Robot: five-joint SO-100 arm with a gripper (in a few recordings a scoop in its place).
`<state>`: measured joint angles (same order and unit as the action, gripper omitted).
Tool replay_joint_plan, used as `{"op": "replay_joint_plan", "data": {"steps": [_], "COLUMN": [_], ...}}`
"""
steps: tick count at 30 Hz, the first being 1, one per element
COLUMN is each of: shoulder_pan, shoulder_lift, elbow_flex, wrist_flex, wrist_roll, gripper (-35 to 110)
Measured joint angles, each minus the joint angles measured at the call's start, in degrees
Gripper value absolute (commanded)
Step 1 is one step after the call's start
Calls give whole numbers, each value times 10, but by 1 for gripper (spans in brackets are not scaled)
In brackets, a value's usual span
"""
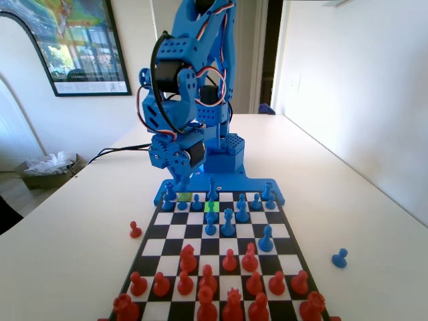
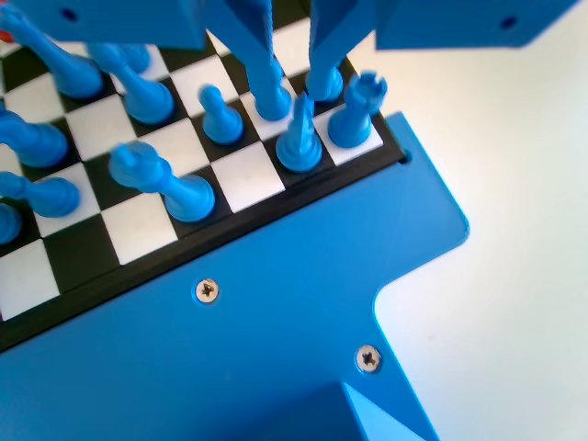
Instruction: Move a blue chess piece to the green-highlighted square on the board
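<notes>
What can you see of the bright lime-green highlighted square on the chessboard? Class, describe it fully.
The bright lime-green highlighted square is flat and as big as the neighbouring black and white squares. It lies in the second row from the blue arm's end of the black-and-white chequered chessboard, near the middle. A blue plastic chess piece stands at its far edge. A duller yellow-green square lies diagonally behind it to the left.
</notes>
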<state>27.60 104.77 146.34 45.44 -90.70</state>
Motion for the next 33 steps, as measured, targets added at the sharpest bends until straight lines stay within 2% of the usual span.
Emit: {"op": "replay_joint_plan", "data": {"steps": [33], "shoulder_pan": [11], "shoulder_lift": [-49], "elbow_flex": [10], "wrist_flex": [-63], "wrist_roll": [-11], "gripper": [8]}}
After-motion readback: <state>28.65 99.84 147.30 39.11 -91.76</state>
